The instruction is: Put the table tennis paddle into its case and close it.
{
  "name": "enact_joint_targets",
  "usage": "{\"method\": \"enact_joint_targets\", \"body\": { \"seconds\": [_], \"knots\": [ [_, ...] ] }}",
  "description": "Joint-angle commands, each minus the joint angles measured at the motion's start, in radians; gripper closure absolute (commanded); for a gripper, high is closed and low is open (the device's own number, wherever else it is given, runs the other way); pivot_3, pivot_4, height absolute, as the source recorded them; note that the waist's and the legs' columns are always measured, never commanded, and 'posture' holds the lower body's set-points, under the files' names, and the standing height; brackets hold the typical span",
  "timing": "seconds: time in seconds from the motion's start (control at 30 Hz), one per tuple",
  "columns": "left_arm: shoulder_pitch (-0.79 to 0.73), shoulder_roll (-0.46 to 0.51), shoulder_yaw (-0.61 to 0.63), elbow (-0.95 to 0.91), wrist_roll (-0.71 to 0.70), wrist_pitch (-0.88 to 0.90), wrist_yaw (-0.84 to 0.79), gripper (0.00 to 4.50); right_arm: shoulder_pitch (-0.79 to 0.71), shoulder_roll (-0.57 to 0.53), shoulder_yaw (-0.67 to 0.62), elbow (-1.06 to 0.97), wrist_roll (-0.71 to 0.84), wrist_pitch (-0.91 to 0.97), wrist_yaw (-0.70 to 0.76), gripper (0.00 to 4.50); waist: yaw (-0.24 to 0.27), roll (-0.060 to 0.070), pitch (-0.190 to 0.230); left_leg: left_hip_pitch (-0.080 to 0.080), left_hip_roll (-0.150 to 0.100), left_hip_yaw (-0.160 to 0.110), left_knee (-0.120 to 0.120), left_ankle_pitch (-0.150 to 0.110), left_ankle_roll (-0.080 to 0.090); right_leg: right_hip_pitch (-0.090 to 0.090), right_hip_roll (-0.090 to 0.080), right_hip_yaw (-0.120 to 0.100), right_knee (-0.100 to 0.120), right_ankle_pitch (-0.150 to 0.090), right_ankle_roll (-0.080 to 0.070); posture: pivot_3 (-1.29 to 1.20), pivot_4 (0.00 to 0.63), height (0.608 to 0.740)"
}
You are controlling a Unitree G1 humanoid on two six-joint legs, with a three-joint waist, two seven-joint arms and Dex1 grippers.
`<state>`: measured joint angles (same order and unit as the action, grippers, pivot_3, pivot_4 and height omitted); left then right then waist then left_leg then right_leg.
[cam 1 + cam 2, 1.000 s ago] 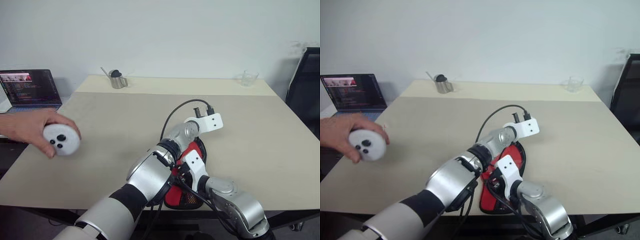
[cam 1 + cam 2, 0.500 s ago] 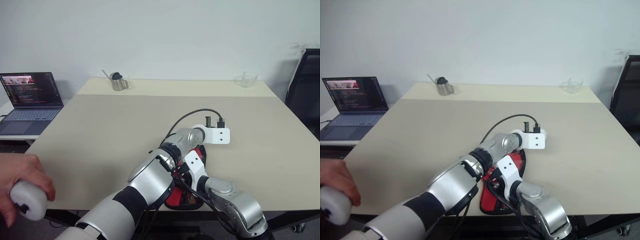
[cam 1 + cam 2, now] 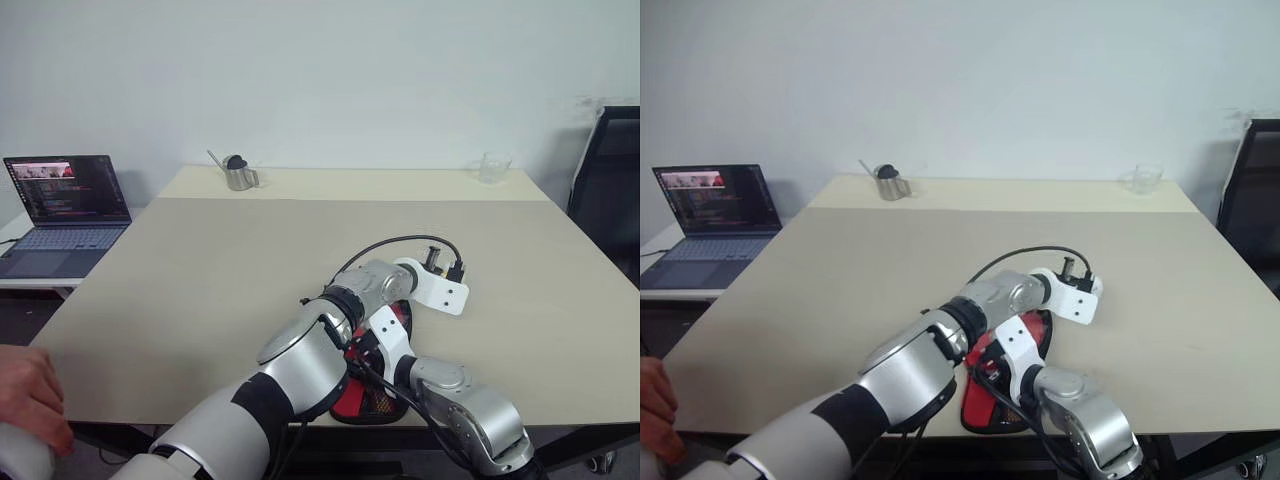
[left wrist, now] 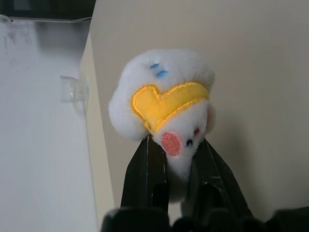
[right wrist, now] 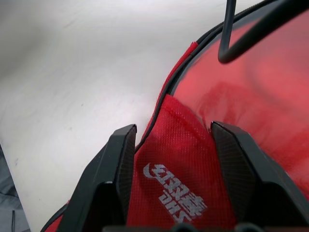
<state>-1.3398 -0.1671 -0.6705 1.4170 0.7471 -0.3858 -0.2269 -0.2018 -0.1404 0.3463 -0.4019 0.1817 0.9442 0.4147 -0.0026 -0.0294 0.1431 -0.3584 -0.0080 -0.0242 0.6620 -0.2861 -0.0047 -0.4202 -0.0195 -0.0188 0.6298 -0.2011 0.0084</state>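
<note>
The case [image 3: 368,396] lies at the table's near edge, red with black mesh, mostly covered by my two arms. My right gripper [image 5: 174,150] is half open over a fold of its red fabric with the white logo [image 5: 176,195], one black finger [image 5: 118,159] on each side. Beyond the fold lies a smooth red surface [image 5: 251,92] edged by the black zip; I cannot tell whether it is the table tennis paddle. My left gripper [image 4: 179,159] is shut on the white-yellow plush keychain [image 4: 166,96], held just past the case's far end, under the white wrist bracket [image 3: 441,286].
The beige table [image 3: 200,270] carries a metal pitcher [image 3: 237,175] and a clear glass [image 3: 491,166] at its far edge. An open laptop [image 3: 63,195] sits on a side desk at the left. A black chair [image 3: 608,180] stands at the right. A person's hand [image 3: 27,395] shows at the lower left.
My left wrist has rolled and shifted right and slightly down, keeping the plush. The person's hand with a white round controller dropped from the table's left to the lower left corner. The right arm stayed.
</note>
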Motion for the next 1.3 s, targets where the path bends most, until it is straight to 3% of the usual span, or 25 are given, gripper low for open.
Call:
{"method": "enact_joint_targets", "body": {
  "seconds": [0.03, 0.2, 0.5, 0.63, 0.87, 1.03, 1.2, 1.3],
  "knots": [
    [0.088, -0.237, -0.021, -0.056, -0.008, -0.037, 0.028, 4.37, -0.042, 0.024, 0.031, 0.097, 0.019, 0.031, 0.009, 1.8, 0.0, 0.001, -0.001, 0.0, 0.0, 0.0, 0.0, 0.0, 0.0, 0.0, 0.0, 0.0, 0.0, 0.0, 0.0, 0.0, 0.15, 0.74],
    [0.077, -0.211, 0.035, -0.055, -0.054, -0.002, 0.016, 4.37, -0.059, 0.025, 0.032, 0.124, 0.016, 0.015, 0.026, 1.8, -0.001, 0.001, -0.002, 0.0, 0.0, 0.0, 0.0, 0.0, 0.0, 0.0, 0.0, 0.0, 0.0, 0.0, 0.0, 0.0, 0.15, 0.74],
    [0.039, -0.14, 0.103, -0.054, -0.085, 0.046, 0.005, 1.31, -0.096, 0.008, 0.018, 0.201, 0.001, -0.042, 0.073, 1.8, -0.015, 0.001, -0.001, 0.002, 0.001, 0.0, 0.0, 0.0, 0.0, 0.001, 0.001, 0.001, 0.0, 0.0, 0.001, 0.0, 0.15, 0.74],
    [0.031, -0.07, 0.224, -0.062, -0.19, 0.068, -0.071, 1.31, -0.129, -0.01, -0.001, 0.255, -0.004, -0.088, 0.098, 1.8, -0.03, 0.0, 0.0, 0.003, 0.001, 0.0, 0.0, 0.0, 0.0, 0.001, 0.001, 0.001, 0.001, 0.001, 0.002, 0.0, 0.15, 0.74],
    [0.056, 0.03, 0.507, -0.134, -0.494, 0.128, -0.405, 1.31, -0.229, -0.043, -0.073, 0.382, 0.013, -0.195, 0.141, 1.8, -0.031, -0.001, 0.005, 0.005, 0.0, 0.001, 0.001, 0.0, 0.001, 0.001, 0.001, 0.001, 0.001, 0.002, 0.004, 0.0, 0.15, 0.74],
    [0.097, 0.114, 0.537, -0.209, -0.544, 0.135, -0.495, 1.31, -0.295, -0.083, -0.115, 0.45, 0.034, -0.239, 0.181, 1.8, -0.028, 0.0, 0.013, -0.004, 0.0, 0.0, 0.001, 0.0, 0.001, -0.007, 0.001, 0.003, 0.0, 0.003, 0.003, 0.0, 0.15, 0.74],
    [0.189, 0.252, 0.509, -0.353, -0.536, 0.169, -0.567, 1.31, -0.344, -0.186, -0.163, 0.355, 0.154, -0.228, 0.361, 1.8, -0.028, 0.003, 0.016, -0.005, -0.001, 0.001, 0.001, -0.001, 0.002, -0.009, 0.0, 0.005, -0.001, 0.003, 0.002, 0.0, 0.15, 0.74],
    [0.266, 0.346, 0.568, -0.528, -0.624, 0.217, -0.631, 1.31, -0.388, -0.28, -0.261, 0.301, 0.25, -0.175, 0.428, 1.8, -0.03, 0.004, 0.021, -0.005, -0.002, 0.002, 0.002, -0.001, 0.003, -0.009, -0.001, 0.006, 0.0, 0.003, 0.003, 0.0, 0.15, 0.74]
  ]
}}
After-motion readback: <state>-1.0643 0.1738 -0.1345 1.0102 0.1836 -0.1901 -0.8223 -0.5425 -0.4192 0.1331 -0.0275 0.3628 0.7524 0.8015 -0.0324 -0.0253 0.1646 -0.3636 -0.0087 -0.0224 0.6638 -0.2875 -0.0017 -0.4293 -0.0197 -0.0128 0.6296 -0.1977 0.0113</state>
